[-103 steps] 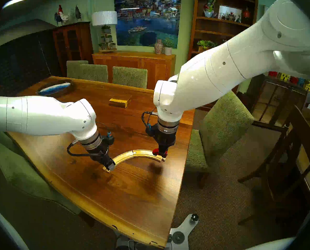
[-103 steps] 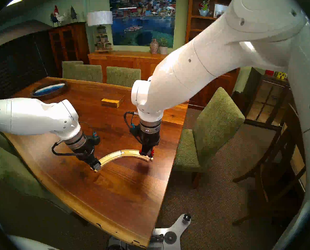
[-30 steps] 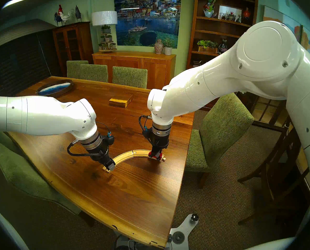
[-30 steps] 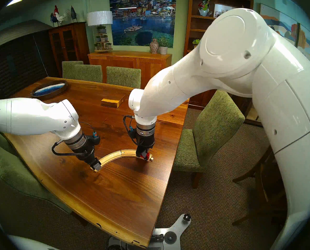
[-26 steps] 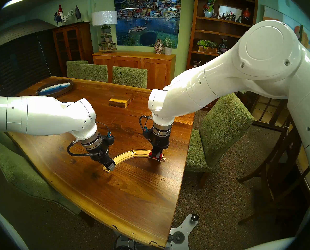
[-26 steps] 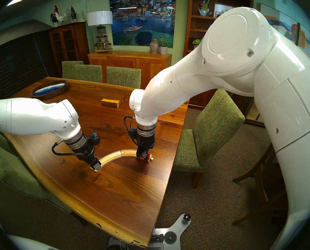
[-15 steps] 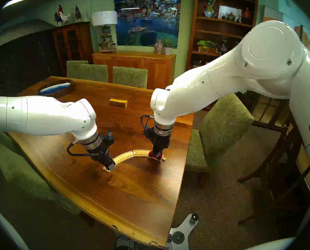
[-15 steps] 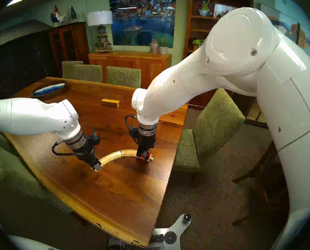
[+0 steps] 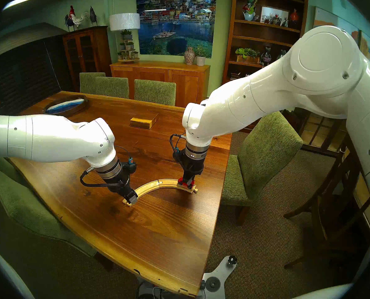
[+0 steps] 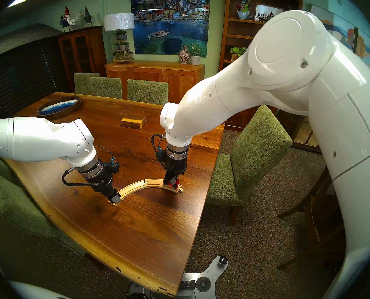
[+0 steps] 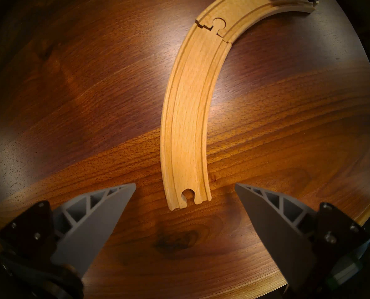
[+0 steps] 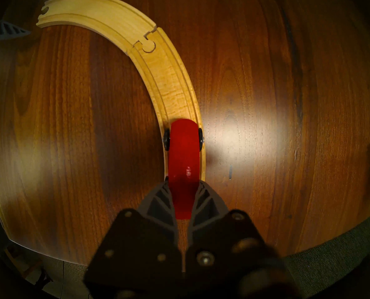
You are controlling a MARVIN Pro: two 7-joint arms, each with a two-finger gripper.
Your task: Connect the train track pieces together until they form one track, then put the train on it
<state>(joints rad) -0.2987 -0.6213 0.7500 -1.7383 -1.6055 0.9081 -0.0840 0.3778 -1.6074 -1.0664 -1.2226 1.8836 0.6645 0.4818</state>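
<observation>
Your left gripper (image 11: 185, 197) hasn't moved: jaws wide, straddling the socket end of the track (image 9: 149, 187) without touching. Right gripper (image 12: 183, 197) stays clamped on the train (image 12: 183, 154), now held over the track near its right end.

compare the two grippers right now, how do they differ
The left gripper is open, its grey fingers spread wide; the right gripper is shut on the red train. The left one holds nothing and sits at the free socket end of the wooden track; the right one is at the other end, with the train over the grooves. Both point down at the table.
</observation>
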